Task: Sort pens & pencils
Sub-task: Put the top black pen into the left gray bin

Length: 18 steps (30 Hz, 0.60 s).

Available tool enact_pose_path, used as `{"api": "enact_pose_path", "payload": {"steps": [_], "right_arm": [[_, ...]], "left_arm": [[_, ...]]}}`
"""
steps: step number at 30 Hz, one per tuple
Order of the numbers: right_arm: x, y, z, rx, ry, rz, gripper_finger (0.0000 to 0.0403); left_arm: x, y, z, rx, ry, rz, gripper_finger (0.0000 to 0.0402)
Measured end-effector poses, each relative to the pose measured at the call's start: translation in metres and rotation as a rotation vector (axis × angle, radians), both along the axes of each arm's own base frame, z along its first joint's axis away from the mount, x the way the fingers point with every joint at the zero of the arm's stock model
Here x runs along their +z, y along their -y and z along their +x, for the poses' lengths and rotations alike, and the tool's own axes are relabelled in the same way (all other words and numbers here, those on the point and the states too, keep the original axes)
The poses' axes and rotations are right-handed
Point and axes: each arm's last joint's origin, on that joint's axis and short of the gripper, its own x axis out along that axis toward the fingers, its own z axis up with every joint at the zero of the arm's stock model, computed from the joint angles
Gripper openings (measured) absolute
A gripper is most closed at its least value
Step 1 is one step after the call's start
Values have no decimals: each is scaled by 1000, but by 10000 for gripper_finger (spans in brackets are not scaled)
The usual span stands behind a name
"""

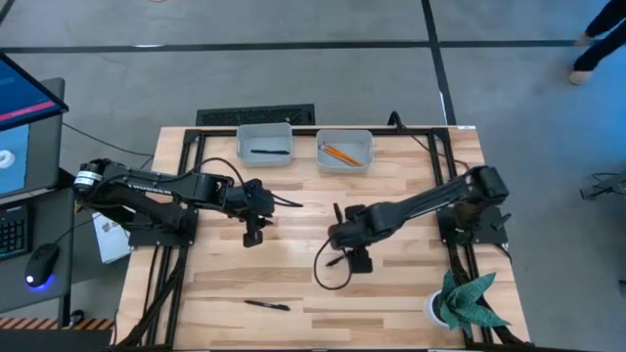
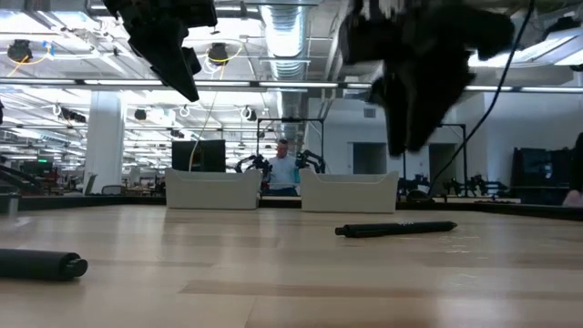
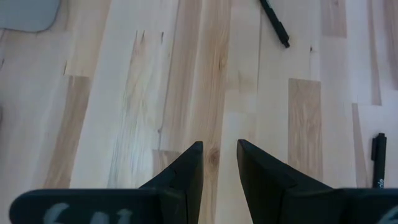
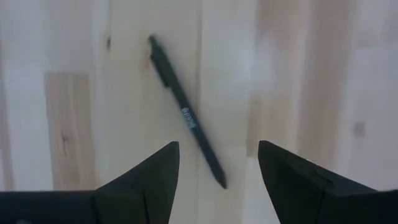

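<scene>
One black pen (image 1: 269, 151) lies in the left grey tray (image 1: 264, 132). Two orange pencils (image 1: 339, 154) lie in the right grey tray (image 1: 360, 161). A second pen (image 4: 186, 115) lies flat on the table below my right gripper (image 4: 217, 163); that gripper is open and hovers over it with a finger to each side, not touching. In the low view this pen (image 2: 396, 230) rests on the wood. A third pen (image 1: 266, 305) lies near the table's near edge. My left gripper (image 3: 219, 163) is open with a narrow gap, raised over bare wood at mid-table (image 1: 252, 207).
Both trays stand side by side at the table's far edge. A potted green plant (image 1: 465, 298) sits at the near right corner. A black cable (image 1: 328, 269) hangs in a loop from the right arm. A person (image 2: 284, 169) shows far behind the trays.
</scene>
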Motion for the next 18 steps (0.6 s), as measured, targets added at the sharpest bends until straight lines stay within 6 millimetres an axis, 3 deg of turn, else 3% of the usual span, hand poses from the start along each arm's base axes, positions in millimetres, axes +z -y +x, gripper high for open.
{"api": "enact_pose_path", "payload": {"steps": [8,18], "right_arm": [[-39,-5,11,81,-107,23,240],[-56,-5,12,71,-156,11,240]], "left_arm": [[0,0,0,0,-1,0,89],[0,0,0,0,-1,0,89]]}}
